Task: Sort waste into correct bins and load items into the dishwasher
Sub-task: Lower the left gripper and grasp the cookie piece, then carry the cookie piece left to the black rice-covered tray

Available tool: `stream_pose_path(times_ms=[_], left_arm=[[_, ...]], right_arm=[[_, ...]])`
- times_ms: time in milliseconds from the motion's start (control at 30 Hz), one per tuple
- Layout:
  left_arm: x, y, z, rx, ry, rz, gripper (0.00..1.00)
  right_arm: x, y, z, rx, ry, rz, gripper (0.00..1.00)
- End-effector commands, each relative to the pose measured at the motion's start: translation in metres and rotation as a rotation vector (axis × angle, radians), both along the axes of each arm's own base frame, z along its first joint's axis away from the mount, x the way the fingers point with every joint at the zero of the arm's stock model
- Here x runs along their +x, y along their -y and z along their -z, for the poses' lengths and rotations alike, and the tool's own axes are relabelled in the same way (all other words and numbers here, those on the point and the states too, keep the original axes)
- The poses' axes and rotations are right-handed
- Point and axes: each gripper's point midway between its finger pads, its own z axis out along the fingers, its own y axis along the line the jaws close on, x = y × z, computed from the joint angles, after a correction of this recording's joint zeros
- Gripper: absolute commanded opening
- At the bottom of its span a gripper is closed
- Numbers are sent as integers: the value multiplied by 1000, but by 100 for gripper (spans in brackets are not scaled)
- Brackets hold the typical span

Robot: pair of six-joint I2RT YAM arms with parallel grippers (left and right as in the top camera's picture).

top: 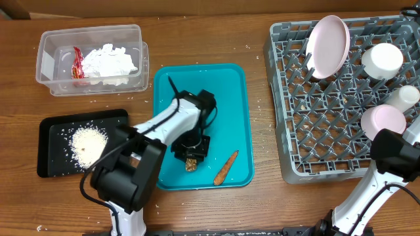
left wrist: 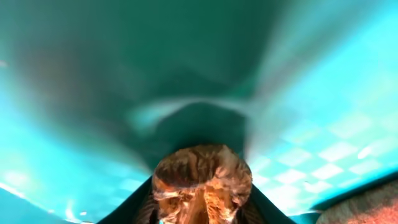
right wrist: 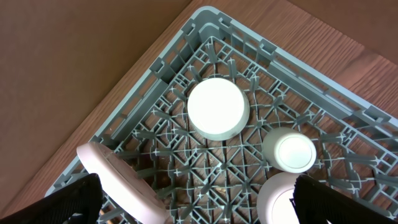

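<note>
My left gripper (top: pixel 191 159) is down on the teal tray (top: pixel 230 85) and shut on a brown food scrap (top: pixel 191 164), which fills the bottom of the left wrist view (left wrist: pixel 202 180). An orange carrot piece (top: pixel 226 168) lies on the tray to its right. The grey dish rack (top: pixel 289 131) holds a pink plate (top: pixel 328 44) on edge, a white cup (top: pixel 382 60), a second white cup (top: pixel 403 97) and a pink bowl (top: pixel 382 121). My right gripper (right wrist: pixel 196 208) hangs open and empty above the rack, with the plate (right wrist: pixel 118 180) and cups (right wrist: pixel 217 109) below it.
A clear bin (top: pixel 49 39) at the back left holds crumpled white paper (top: pixel 108 62) and a red wrapper (top: pixel 77 63). A black tray (top: pixel 52 131) at the left holds a heap of rice (top: pixel 88 143). Rice grains are scattered on the wooden table.
</note>
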Motion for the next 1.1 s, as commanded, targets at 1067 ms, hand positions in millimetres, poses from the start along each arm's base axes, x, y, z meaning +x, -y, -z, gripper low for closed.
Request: stream_pose_path(times_ms=[1067], left_arm=[[66, -293, -84, 295, 205, -1083, 40]], right_arm=[[-4, -2, -9, -11, 20, 2, 100]])
